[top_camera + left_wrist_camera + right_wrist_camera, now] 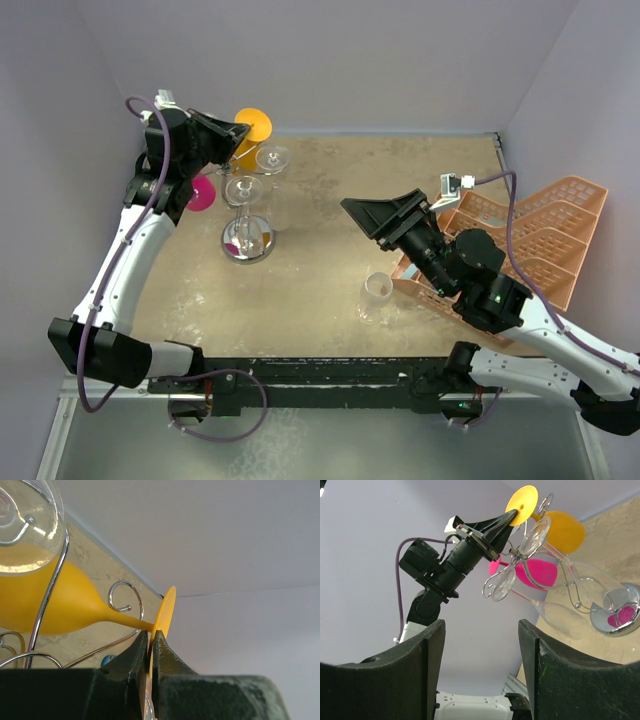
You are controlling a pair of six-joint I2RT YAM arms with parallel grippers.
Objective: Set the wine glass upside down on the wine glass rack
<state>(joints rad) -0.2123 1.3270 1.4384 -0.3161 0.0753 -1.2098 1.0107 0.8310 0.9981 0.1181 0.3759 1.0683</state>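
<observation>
A yellow wine glass (60, 602) hangs foot up, bowl down, at the chrome wine glass rack (247, 243). Its stem runs past a curled scroll arm (126, 594) of the rack. My left gripper (151, 641) is shut on the edge of the glass's round yellow foot (254, 124). From the right wrist view, the left gripper (496, 526) pinches that foot (522, 504) above the yellow bowl (566, 530). My right gripper (368, 212) hovers open and empty over the middle of the table, right of the rack. Its pads (434, 650) frame bare wall.
Two clear glasses (272, 158) (243, 188) and a pink one (201, 193) hang upside down on the rack. Another clear glass (378, 292) stands upright on the table beside a peach plastic crate (540, 235) at the right. Grey walls close in on the back and both sides.
</observation>
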